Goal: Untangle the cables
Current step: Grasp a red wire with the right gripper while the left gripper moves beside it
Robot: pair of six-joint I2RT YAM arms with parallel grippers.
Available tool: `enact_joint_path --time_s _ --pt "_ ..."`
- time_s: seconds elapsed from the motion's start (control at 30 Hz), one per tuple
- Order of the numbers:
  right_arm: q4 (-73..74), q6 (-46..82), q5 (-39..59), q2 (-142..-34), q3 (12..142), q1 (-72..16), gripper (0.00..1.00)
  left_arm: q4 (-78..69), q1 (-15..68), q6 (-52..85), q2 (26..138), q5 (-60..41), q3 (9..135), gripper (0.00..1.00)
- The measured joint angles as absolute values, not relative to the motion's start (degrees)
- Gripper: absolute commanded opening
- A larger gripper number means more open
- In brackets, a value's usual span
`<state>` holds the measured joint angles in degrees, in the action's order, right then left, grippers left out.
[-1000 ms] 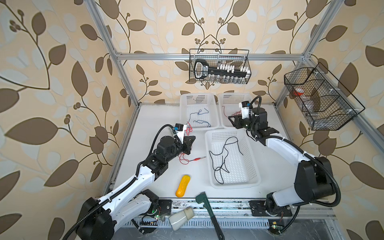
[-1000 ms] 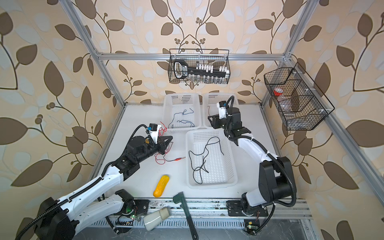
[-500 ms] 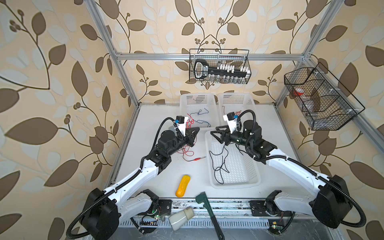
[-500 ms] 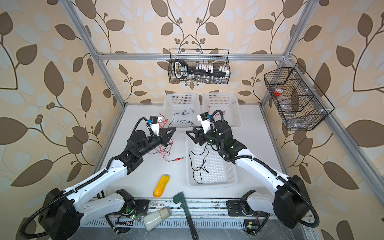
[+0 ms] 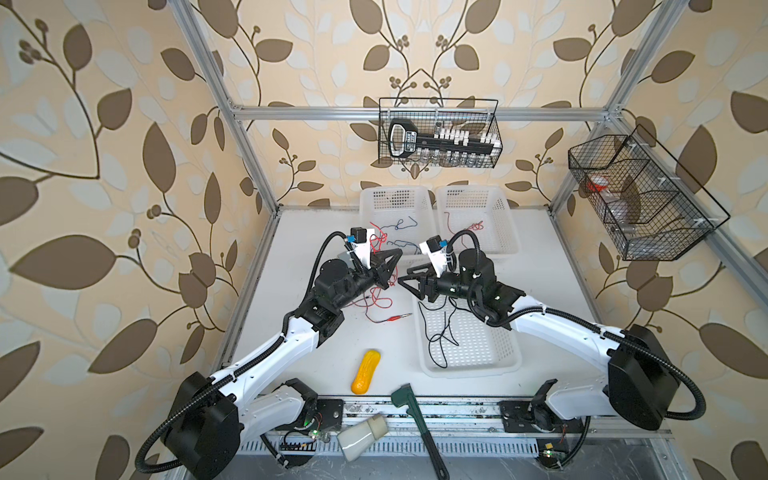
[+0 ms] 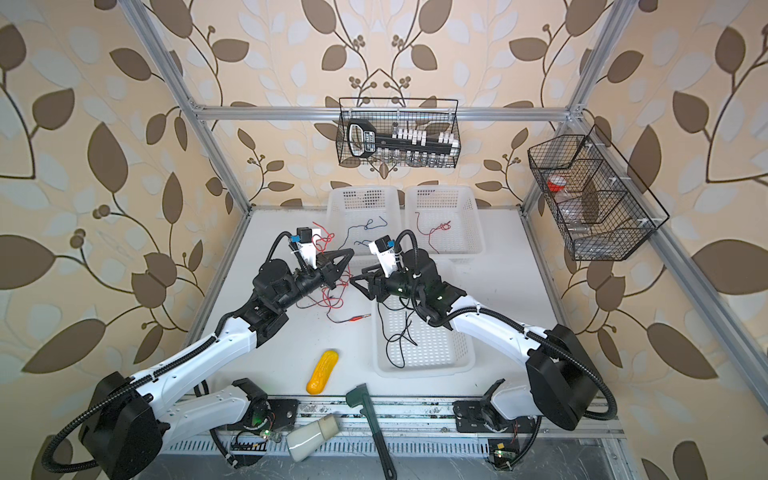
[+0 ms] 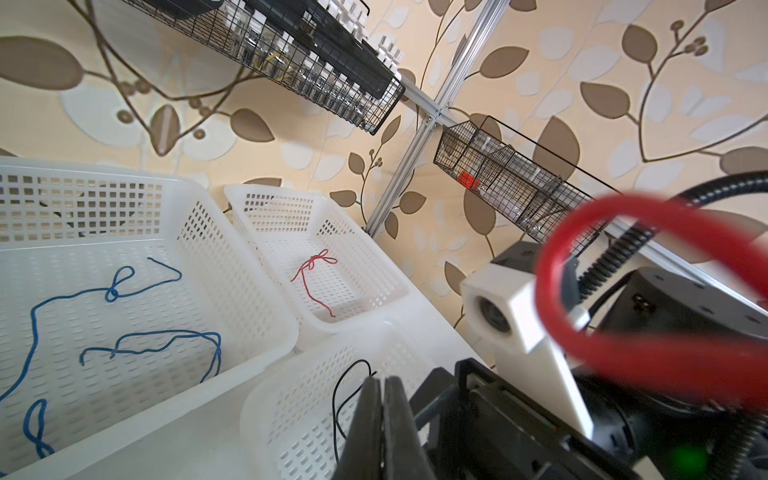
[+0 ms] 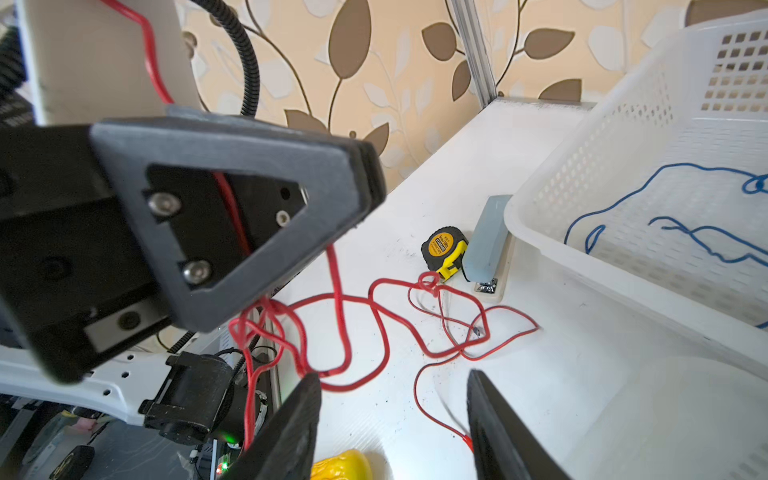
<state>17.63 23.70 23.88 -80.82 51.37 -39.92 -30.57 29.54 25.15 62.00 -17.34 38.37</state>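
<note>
At the left, the left gripper (image 5: 398,253) is raised over the white table (image 5: 299,237) with its black triangular fingers (image 7: 365,424) pressed flat together. In the right wrist view a strand of the thin, tangled red cable (image 8: 338,291) is seen running behind those fingers and dropping out at their lower edge, so it is judged to be pinched and lifted there. A blurred red loop is also draped close across the left wrist camera. From that hold the red cable hangs down and is spread in loose loops on the table at about 6 o'clock from the left gripper in both top views, with a small knot among the loops and a clip end trailed towards 4 o'clock.

Further right, the right gripper (image 5: 405,276) is pointed towards 9 o'clock with its fingers parted and nothing between them. The left gripper is found just beside it at about 11 o'clock, almost tip to tip but apart. The loops on the table are placed at about 8 o'clock from the parted fingers and lower down, near but untouched. The hanging strands run roughly from 12 to 6, across the right gripper's line of reach, so a strand could be taken by a short advance towards 8 o'clock. The right gripper is judged the nearer free one for that second hold.

Under the right arm a thin black cable (image 5: 440,332) is laid in a white perforated plastic basket (image 5: 473,370), apart from the tangle
</note>
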Motion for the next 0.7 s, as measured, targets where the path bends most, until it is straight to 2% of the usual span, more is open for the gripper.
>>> enact_joint_path --time_s 0.17,0.27,0.33,0.4,0.53,0.7 --pt "20.97 26.20 25.74 -83.26 53.04 -39.92 0.48 -31.29 29.54 25.71 62.00 -17.52 38.37 0.00" --pt "22.37 27.62 26.72 -84.55 54.37 -39.90 0.31 -31.57 29.54 25.78 61.98 -17.52 38.37 0.00" --pt "23.00 28.34 27.51 -85.27 55.20 -39.94 0.14 -31.57 29.54 25.78 61.98 -17.47 38.37 0.00" --pt "23.49 28.73 28.58 -85.91 55.90 -40.12 0.02 -31.53 29.52 25.76 61.98 -17.30 38.37 0.00" --pt "22.74 28.23 28.51 -86.43 56.66 -40.38 0.00 -30.98 29.17 26.02 61.65 -16.93 38.37 0.35" --pt "18.37 25.80 24.12 -86.30 56.71 -40.38 0.00 -28.05 29.17 24.75 58.39 -15.55 37.93 0.73"
